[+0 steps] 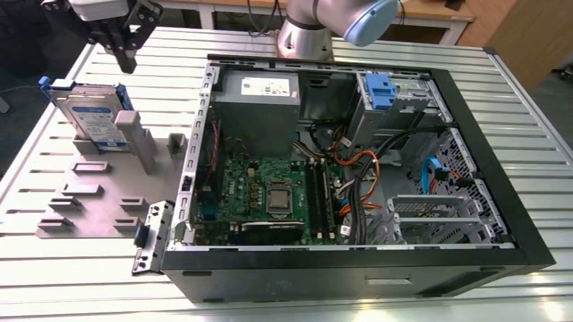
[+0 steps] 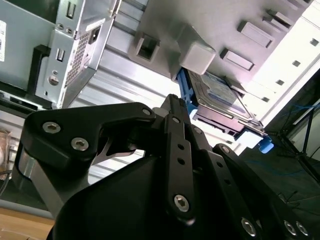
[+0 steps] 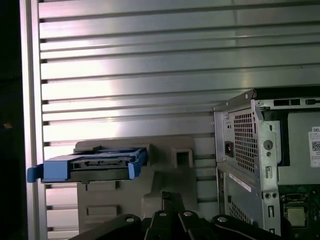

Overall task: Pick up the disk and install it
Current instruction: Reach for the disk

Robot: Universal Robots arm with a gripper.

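Bright overhead lighting. Glare on bench (image 1: 80,288) slats at 7 o'clock, exterior view; dark at 6 o'clock, both wrist views.

No legible print on the disk (image 1: 91,118) or the power-supply sticker (image 1: 268,86).

We found open air above the disk (image 1: 90,114), which stood on edge in the grey holder (image 1: 98,201), but a grey post (image 1: 136,137) rose just beside it on the side facing the open computer case (image 1: 358,267). Inside the case, the power-supply box (image 1: 255,111), orange cables (image 1: 355,161) and a thick black cable (image 1: 407,134) crowded the space beside the drive bay (image 1: 417,100).
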